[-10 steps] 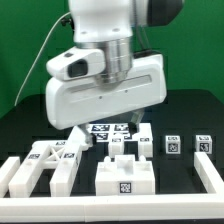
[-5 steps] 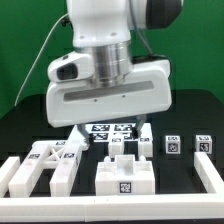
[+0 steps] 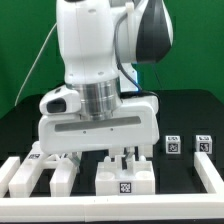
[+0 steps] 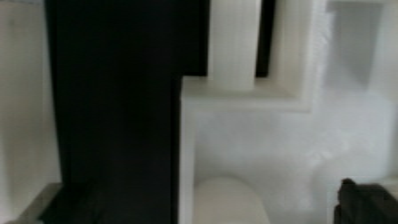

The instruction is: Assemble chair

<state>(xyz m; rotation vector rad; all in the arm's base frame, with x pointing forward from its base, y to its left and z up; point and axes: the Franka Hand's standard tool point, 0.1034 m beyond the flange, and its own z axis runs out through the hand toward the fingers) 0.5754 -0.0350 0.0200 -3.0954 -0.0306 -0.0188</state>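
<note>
The chair parts are glossy white tagged pieces on the black table. A notched block (image 3: 125, 180) stands front centre, and my gripper (image 3: 124, 158) hangs low right behind and above it, with the jaws wide open. A framed piece (image 3: 50, 170) lies at the exterior view's left. Two small cubes (image 3: 172, 145) (image 3: 203, 143) stand at the right. In the wrist view a blurred white part (image 4: 249, 130) fills the space close under the gripper (image 4: 205, 205), with a dark fingertip (image 4: 368, 200) beside it. The hand hides the parts behind it.
A white border rail (image 3: 100, 207) runs along the front of the table and up the exterior view's right side (image 3: 212, 175). The bulky white hand (image 3: 100, 120) covers the table's middle.
The arm has come down and forward, from above the tagged parts at mid-table to just over the front block. Its hand now hides those parts. The jaws stay wide.
</note>
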